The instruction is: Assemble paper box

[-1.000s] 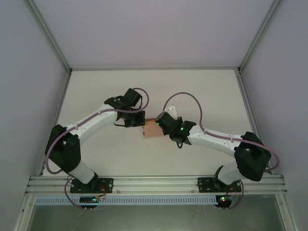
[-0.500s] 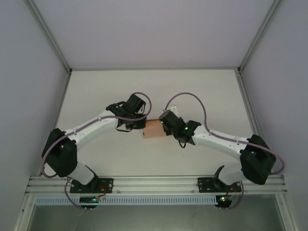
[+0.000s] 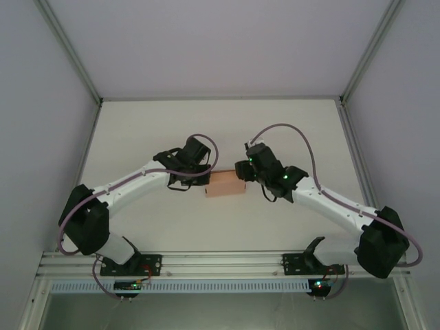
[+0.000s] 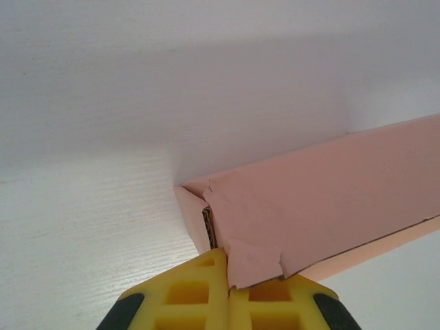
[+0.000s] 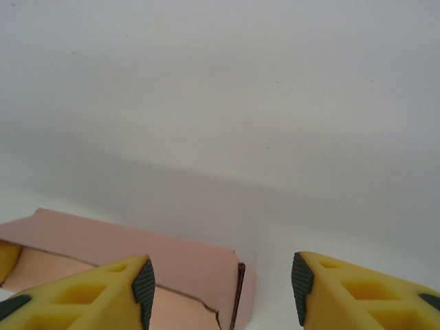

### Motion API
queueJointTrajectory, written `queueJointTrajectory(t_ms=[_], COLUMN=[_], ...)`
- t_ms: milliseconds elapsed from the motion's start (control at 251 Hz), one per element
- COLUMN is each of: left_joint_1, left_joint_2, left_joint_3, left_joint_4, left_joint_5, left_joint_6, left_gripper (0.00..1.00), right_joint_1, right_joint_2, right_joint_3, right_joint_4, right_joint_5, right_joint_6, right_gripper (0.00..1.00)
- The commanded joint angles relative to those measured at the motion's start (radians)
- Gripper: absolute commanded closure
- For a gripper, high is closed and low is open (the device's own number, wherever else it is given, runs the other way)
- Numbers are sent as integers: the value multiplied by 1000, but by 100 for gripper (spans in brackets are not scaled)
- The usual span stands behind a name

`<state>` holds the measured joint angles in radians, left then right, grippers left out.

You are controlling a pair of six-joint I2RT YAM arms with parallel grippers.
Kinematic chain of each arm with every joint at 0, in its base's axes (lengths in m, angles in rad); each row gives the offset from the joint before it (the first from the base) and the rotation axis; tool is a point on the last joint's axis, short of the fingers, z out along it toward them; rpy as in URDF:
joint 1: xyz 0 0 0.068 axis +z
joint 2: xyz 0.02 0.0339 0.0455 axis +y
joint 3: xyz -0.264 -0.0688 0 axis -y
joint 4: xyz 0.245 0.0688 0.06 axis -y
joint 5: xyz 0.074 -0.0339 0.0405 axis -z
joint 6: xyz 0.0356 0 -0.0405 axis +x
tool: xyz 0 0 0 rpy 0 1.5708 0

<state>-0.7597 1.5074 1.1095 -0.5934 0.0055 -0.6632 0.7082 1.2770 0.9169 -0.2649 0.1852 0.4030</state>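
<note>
The paper box (image 3: 227,185) is a small salmon-pink rectangular box lying on the white table between my two arms. In the left wrist view its long side (image 4: 330,192) runs up to the right, and a torn-looking tab (image 4: 254,265) at its near corner is pinched between my yellow fingers. My left gripper (image 4: 230,292) is shut on that tab and sits at the box's left end (image 3: 205,181). My right gripper (image 5: 218,285) is open just above the box's right end (image 5: 172,265), touching nothing. From above, the right gripper (image 3: 243,172) hovers by the box's far right corner.
The white table (image 3: 137,130) is enclosed by pale walls with metal corner posts (image 3: 69,51). An aluminium rail (image 3: 220,261) carrying both arm bases runs along the near edge. Purple cables (image 3: 282,130) loop over the wrists.
My right arm has pulled off the box and risen, uncovering the box top. My left arm stayed almost still, still holding the box's left end.
</note>
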Motion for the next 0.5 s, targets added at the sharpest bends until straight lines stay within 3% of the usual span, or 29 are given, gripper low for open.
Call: queueJointTrajectory(t_ms=[0,112,323,495], left_joint_1=[-11,-10,-9,-3], left_joint_2=[60,53,46,17], left_joint_3=[-37,-33,19,73], left_joint_4=[-91,-85,-156,-171], left_joint_5=[-5,-8,-24,37], left_joint_6=[5,8,82,179], left_gripper=[97,96,85,66], right_joint_1=[-20,-25,-15,-9], right_joint_2=[59,94,90,105], right_joint_3=[40,31,-85,-163], right_joint_4=[23,-3,39,86], right_joint_5=[-65,-51,-18,-32], right_joint_6=[2,12,82,139], right_gripper=[42,42,44,46])
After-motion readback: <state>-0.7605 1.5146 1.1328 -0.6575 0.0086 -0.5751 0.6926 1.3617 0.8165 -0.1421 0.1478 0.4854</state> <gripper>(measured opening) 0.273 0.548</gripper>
